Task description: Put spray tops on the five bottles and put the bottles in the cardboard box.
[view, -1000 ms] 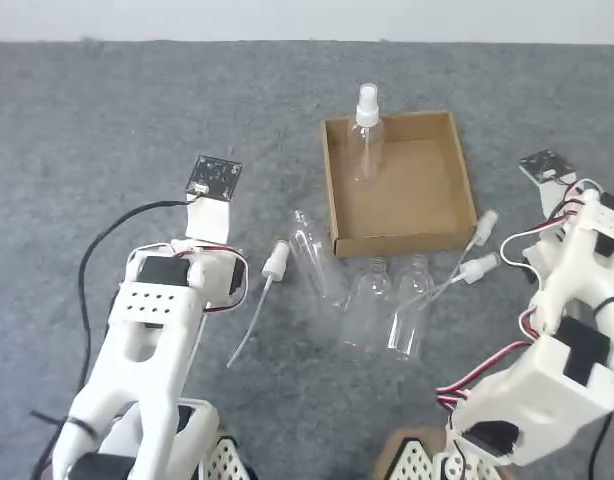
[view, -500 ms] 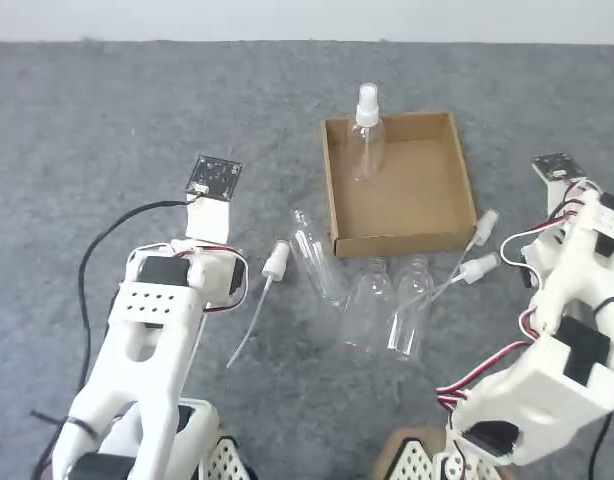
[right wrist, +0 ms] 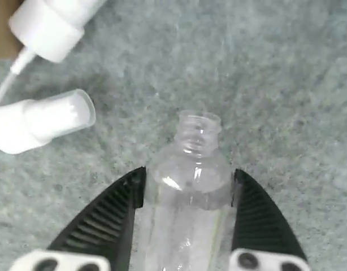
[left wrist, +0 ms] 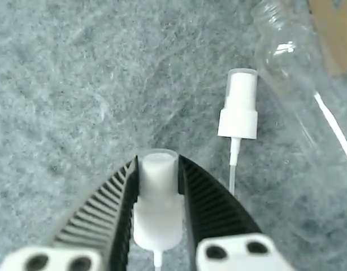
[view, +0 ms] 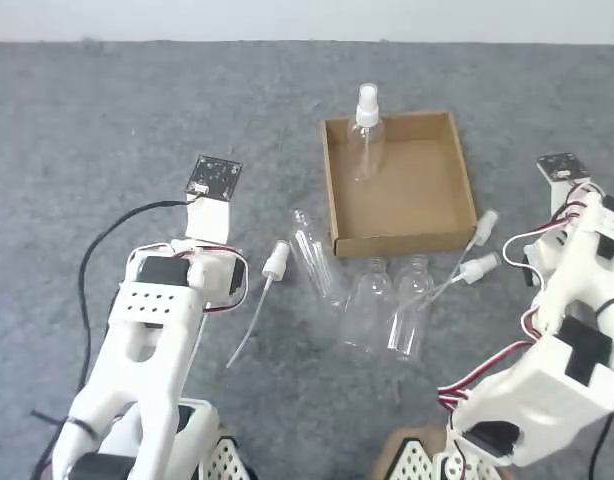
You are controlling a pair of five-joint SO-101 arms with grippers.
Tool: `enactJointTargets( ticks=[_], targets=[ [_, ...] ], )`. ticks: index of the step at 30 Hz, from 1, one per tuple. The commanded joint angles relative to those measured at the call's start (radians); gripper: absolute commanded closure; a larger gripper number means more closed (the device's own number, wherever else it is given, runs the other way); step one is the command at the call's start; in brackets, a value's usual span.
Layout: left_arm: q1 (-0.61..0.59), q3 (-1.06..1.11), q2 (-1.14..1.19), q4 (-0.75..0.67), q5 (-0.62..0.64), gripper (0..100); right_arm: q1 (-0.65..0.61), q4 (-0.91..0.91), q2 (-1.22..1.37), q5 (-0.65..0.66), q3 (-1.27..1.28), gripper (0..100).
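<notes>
The clear bottle [right wrist: 189, 192] between the right gripper's jaws is thin, see-through plastic and empty by the look of it. I'd judge it very light and easy to dent. The jaws are still part open around its shoulder, just under the open threaded neck [right wrist: 199, 127], which leaves the neck free for a top. That seems the sensible place to hold it, since the shoulder should be stiffer than the wall. Smooth plastic may still twist in the grip when a cap is turned on.

The spray top [left wrist: 156, 214] pinched in the left gripper [left wrist: 156, 164] is small, hard and white. It is held by its round cap, with its thin dip tube running back between the jaws. That tube looks bendy and would need lining up with the neck first.

In the high view, three uncapped bottles [view: 368, 300] lie on their sides in the middle of the frame, just below the cardboard box [view: 457, 180]. Being round, they'd likely roll if nudged. One loose top [view: 275, 262] lies to their left. Two other tops [view: 479, 268] lie to their right, near the box's lower right corner. One capped bottle [view: 367, 135] stands in the box's upper left corner. Everything sits on a grey mat [view: 107, 110], which should give some friction.
</notes>
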Motion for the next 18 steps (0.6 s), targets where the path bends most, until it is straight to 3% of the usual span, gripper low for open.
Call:
enactJointTargets(
  ticks=[1, 10, 16, 18],
  targets=[
    [0.005, 0.002, -0.046, -0.031, -0.008, 99, 0.013, -0.015, 0.007, -0.005, -0.008, 80.4],
    [0.005, 0.002, -0.044, -0.031, -0.008, 99, 0.013, -0.008, 0.001, 0.017, -0.008, 81.6],
    [-0.006, -0.028, -0.054, -0.029, -0.005, 99, 0.005, 0.045, -0.044, 0.012, -0.083, 98.9],
    [-0.006, -0.065, -0.066, -0.015, -0.003, 99, -0.007, 0.119, -0.107, -0.012, -0.149, 98.6]
  ],
)
